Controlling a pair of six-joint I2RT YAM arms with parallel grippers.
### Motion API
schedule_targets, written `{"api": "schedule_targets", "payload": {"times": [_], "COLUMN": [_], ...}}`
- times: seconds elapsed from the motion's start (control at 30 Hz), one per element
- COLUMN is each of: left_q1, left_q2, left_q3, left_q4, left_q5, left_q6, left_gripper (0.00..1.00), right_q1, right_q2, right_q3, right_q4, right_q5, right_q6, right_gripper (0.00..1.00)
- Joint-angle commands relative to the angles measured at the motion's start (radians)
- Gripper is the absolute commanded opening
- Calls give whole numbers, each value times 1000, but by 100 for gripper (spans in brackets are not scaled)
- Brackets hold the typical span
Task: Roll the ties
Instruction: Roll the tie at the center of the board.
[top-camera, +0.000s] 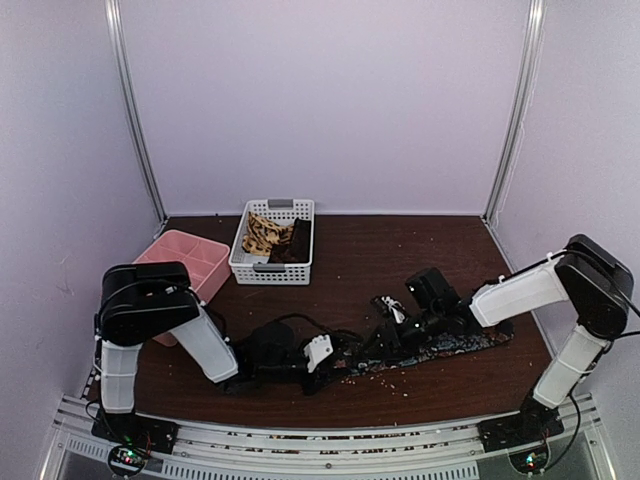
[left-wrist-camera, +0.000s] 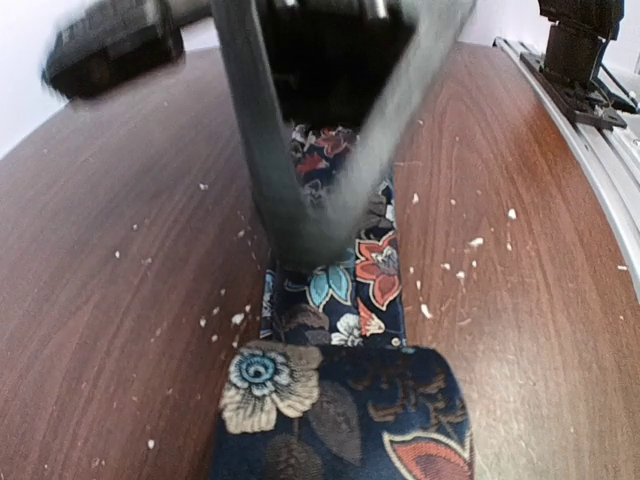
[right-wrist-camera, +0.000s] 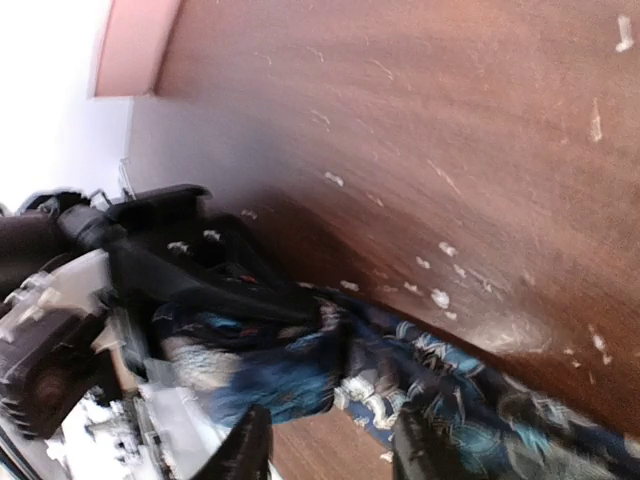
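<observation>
Lying on the table (top-camera: 400, 250): the floral tie (left-wrist-camera: 345, 285), stretched left to right across the near part, between the two claws.
Left claw (left-wrist-camera: 305, 238): set low over the narrow stretch of the floral tie. The grey fingers are seen as a narrow V, tips almost together on the cloth. The view is blurred, so whether the cloth is pinched cannot be told.
Right claw (right-wrist-camera: 332, 452): jaws parted, with bare wood seen between the two dark tips. A bunched lump of the floral tie is seen just beyond them.
Tie shape: in the left wrist view a wider part is laid across the narrow part, close to the camera.
Basket (top-camera: 300, 272): white, at the far middle of the table, well apart from the floral tie.
Tan tie (top-camera: 262, 236): in the basket, left side.
Brown tie (top-camera: 297, 243): in the basket, right side, against the tan tie.
Tray (top-camera: 165, 248): pink, just left of the basket, beside the left arm.
Flecks (left-wrist-camera: 425, 312): small white bits scattered on the wood around the floral tie.
</observation>
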Motion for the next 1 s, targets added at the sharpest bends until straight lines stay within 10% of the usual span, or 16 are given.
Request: {"api": "schedule_targets", "payload": {"times": [0.0, 0.4, 0.6, 0.97], "left_q1": [2, 10, 15, 11], "left_q2": [-75, -121, -140, -137], "left_q3": [7, 79, 64, 16], "left_q4": [-312, -602, -581, -181], "left_q5": [-4, 12, 21, 30], "left_q6": [5, 51, 67, 27], "left_gripper": [32, 32, 35, 80], "right_q1": [4, 109, 108, 43], "right_q2": [-116, 32, 70, 109], "right_q3": [24, 84, 110, -21], "right_q4": [-49, 119, 37, 128], "right_q5": [47, -21, 19, -31], "right_q6": [-5, 131, 63, 83], "right_gripper": [50, 54, 4, 0]}}
